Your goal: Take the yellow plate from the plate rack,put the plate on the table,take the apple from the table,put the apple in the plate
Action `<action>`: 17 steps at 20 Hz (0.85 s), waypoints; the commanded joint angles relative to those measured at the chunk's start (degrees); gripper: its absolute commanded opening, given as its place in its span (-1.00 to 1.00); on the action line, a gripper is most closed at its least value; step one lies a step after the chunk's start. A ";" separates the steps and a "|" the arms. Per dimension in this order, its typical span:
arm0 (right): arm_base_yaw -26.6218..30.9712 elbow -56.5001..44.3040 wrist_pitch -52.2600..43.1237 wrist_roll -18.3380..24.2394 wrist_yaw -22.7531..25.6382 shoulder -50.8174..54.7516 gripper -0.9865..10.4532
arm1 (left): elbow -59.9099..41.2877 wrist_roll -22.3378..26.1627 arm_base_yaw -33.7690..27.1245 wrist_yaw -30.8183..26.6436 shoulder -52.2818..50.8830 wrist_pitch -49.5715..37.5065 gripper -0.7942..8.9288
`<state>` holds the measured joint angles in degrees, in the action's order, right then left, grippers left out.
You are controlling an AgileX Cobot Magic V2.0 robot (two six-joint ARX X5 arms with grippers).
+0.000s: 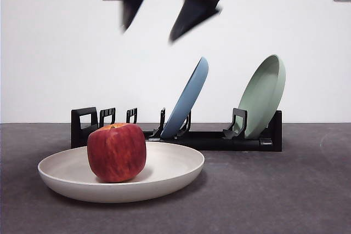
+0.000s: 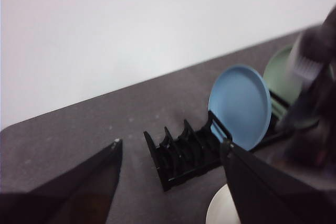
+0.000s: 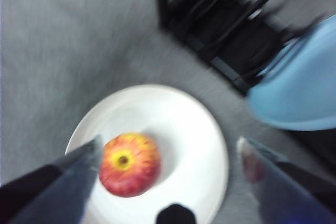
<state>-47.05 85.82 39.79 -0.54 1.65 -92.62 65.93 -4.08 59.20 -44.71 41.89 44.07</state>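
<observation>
The red apple (image 1: pixel 117 153) sits in the yellow plate (image 1: pixel 175 175), a cream shallow dish lying flat on the table (image 1: pixel 274 190) in front of the plate rack (image 1: pixel 208 140). My right gripper (image 1: pixel 149 32) hangs blurred high above them, open and empty. The right wrist view looks straight down on the apple (image 3: pixel 128 163) in the plate (image 3: pixel 194 145), well below the spread right gripper (image 3: pixel 169 144). My left gripper (image 2: pixel 172 144) is open, empty and off to the side. Its view takes in the rack (image 2: pixel 181 156) and an edge of the cream plate (image 2: pixel 220 208).
A blue plate (image 1: pixel 186 100) and a pale green plate (image 1: pixel 263 97) lean upright in the rack. The blue plate (image 3: pixel 299 87) is close beside the right gripper's path. The right arm (image 2: pixel 312 93) appears as a blur in the left wrist view. A white wall stands behind the table.
</observation>
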 commanded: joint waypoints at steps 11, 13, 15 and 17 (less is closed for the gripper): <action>14.32 -0.48 15.41 2.56 -0.15 18.23 -0.85 | -0.11 11.82 -11.30 22.27 18.21 -7.08 -0.85; 16.17 -1.09 15.26 2.54 -0.22 20.37 -0.85 | -0.11 11.47 -18.58 28.87 18.78 -7.06 -0.85; 17.66 -2.14 14.91 2.56 -0.22 22.75 -0.85 | -0.11 10.21 -26.05 35.23 18.69 -7.08 -0.85; 18.60 -4.98 12.96 2.58 -0.26 25.73 -0.85 | -0.11 9.86 -32.85 41.66 18.32 -6.91 -0.85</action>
<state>-28.42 81.56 52.86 1.54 1.50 -66.81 65.91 6.37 26.94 -3.84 60.51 37.60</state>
